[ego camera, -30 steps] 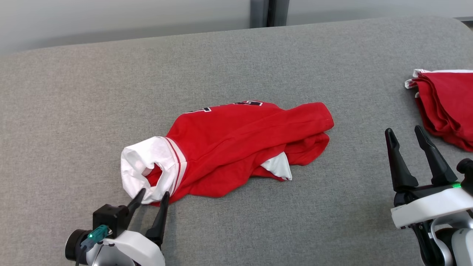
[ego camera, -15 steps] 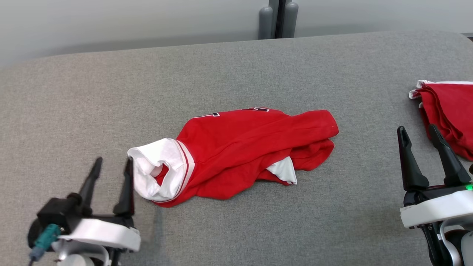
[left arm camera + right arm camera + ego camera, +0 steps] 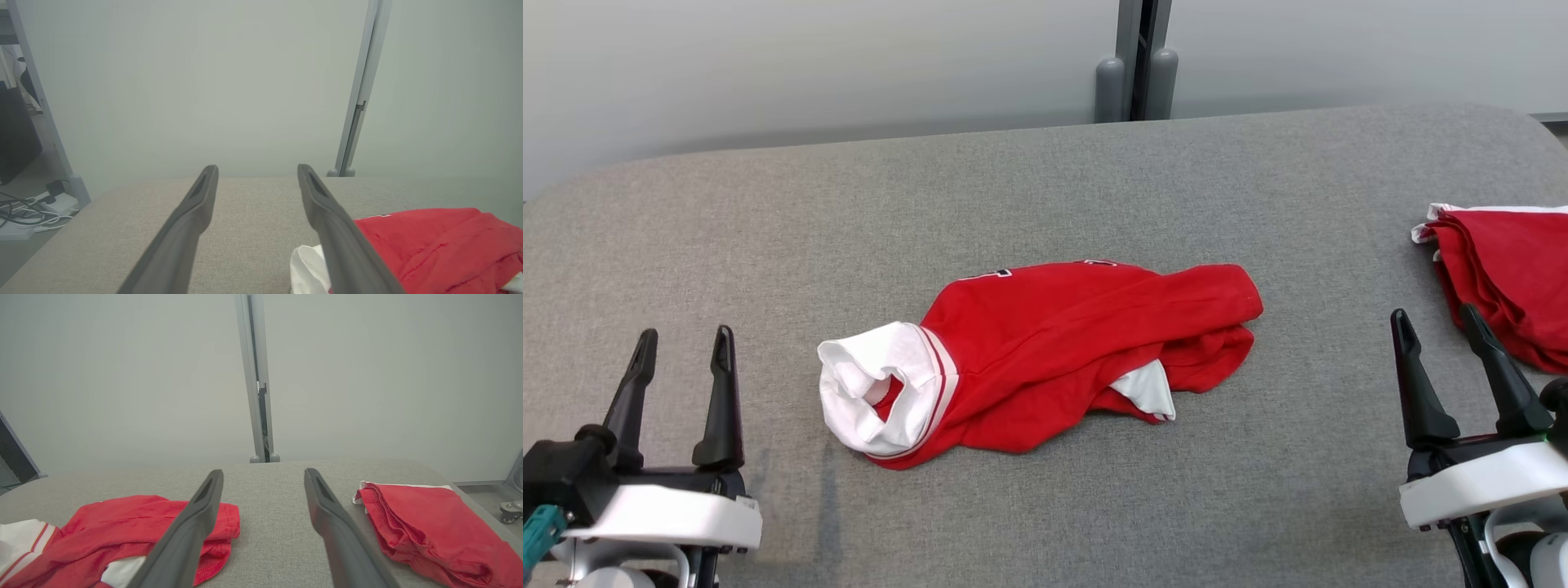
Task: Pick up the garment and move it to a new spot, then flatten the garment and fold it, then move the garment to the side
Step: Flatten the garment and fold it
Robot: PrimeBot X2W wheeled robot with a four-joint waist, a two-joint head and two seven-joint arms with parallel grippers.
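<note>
The garment (image 3: 1054, 351) is a red shirt with a white, red-striped sleeve end, lying crumpled in the middle of the grey padded table (image 3: 1045, 188). It also lies at the lower right of the left wrist view, garment (image 3: 429, 241), and at the lower left of the right wrist view, garment (image 3: 122, 526). My left gripper (image 3: 684, 343) stands open at the lower left, apart from the white sleeve end, with nothing between its fingers. At the lower right my right gripper (image 3: 1436, 320) is open and holds nothing.
A folded stack of red clothes (image 3: 1503, 278) with a white edge lies at the table's right edge, just beyond my right gripper; the stack (image 3: 429, 526) is also at the right in the right wrist view. A grey post (image 3: 1137, 57) stands behind the table. Cables (image 3: 24, 212) lie on the floor.
My left gripper let go of the white sleeve end, opened and drew back to the left. The head camera tilted, so the whole picture slid downward. The right gripper stayed open.
</note>
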